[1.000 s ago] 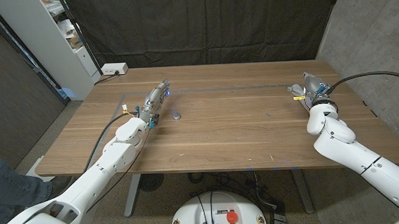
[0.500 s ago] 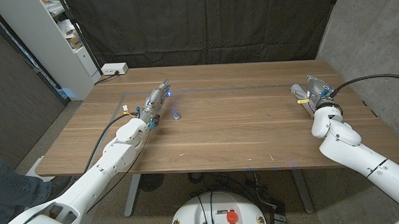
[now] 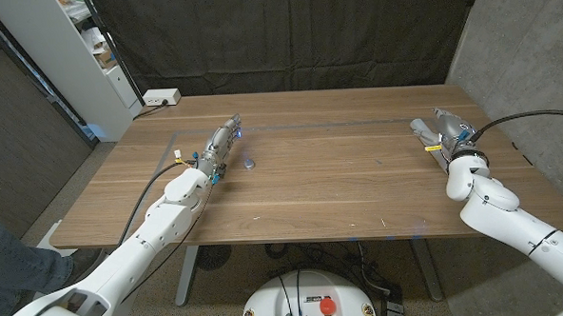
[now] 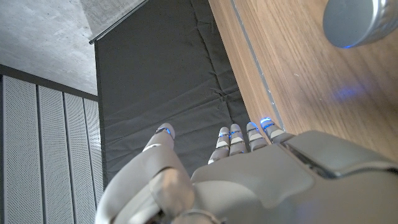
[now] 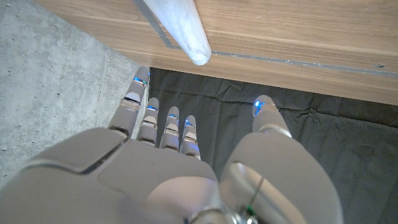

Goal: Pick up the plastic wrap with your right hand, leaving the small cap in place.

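Head view: the right hand (image 3: 449, 130) sits near the table's (image 3: 340, 189) right edge, at about three o'clock from the table's middle, fingers stretched toward the far edge. Its fingers (image 5: 163, 124) lie side by side with the thumb (image 5: 266, 118) set off from them, and nothing is between them; the hand holds nothing. The wrap (image 3: 425, 134), a pale roll, lies on the wood just beside this hand, at its nine o'clock, pointing the same way as the fingers. Whether it touches the hand cannot be told from the head view. Right wrist view shows one rounded end of the wrap (image 5: 180, 28) on the wood, apart from the fingertips.

Well apart, at about ten o'clock from the table's middle, the left hand (image 3: 220, 143) is held above the table with its fingers reaching toward the far edge, straight and close together, thumb apart, empty. The cap (image 3: 250, 162), small and round, lies on the wood near this hand, at about its four o'clock, not touching it. Left wrist view shows the cap (image 4: 357, 22) as a grey disc on the wood, clear of the fingers (image 4: 239, 138).
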Robot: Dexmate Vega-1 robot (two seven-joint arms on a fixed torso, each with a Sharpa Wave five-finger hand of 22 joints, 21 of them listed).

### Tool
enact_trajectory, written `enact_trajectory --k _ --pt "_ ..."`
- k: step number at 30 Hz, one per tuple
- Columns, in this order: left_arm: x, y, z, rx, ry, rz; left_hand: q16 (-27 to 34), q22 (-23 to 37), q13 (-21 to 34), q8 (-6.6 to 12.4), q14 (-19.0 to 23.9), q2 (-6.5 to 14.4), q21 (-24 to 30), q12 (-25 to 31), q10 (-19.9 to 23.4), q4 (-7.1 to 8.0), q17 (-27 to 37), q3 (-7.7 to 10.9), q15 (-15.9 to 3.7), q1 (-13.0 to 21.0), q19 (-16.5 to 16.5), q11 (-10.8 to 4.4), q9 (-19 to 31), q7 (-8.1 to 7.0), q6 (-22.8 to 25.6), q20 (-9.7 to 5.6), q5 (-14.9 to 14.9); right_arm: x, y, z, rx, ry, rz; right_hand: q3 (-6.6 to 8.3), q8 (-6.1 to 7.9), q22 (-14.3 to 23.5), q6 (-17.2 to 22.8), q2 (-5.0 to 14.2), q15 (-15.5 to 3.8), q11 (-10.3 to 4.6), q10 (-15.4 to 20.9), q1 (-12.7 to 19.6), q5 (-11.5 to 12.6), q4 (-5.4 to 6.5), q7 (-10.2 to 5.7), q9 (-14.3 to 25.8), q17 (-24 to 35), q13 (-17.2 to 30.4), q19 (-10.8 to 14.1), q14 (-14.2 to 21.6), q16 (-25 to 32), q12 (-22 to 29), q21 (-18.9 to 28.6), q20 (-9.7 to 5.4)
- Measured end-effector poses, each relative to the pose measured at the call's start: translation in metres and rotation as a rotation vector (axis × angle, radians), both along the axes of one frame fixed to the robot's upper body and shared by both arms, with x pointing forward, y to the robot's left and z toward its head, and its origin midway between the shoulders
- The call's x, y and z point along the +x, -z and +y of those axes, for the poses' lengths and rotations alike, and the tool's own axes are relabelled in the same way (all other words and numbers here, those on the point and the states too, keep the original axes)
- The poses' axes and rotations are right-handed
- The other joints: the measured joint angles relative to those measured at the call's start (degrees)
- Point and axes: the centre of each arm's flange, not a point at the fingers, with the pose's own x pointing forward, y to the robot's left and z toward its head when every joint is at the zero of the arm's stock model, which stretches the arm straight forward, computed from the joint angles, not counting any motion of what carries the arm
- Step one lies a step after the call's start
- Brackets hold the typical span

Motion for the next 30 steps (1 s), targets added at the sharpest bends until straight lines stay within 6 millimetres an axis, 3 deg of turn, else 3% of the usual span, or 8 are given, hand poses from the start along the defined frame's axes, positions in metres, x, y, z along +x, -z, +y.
enact_trajectory --k 30 --pt "0.003 0.001 -0.004 0.006 -0.001 0.010 0.00 0.00 0.01 0.00 0.00 0.00 -0.64 0.00 0.00 -0.13 0.00 -0.15 0.00 0.00 -0.01 0.00 0.00 0.00 0.00 -0.01 0.00 0.011 0.007 -0.019 -0.022 -0.011 0.068 -0.40 0.44 0.00 0.41 -0.61 -0.92 -0.09 1.14 0.18 1.31 0.08 -0.40 0.14 -0.01 0.14 2.88 1.14 0.45 0.44 0.00 -0.38"
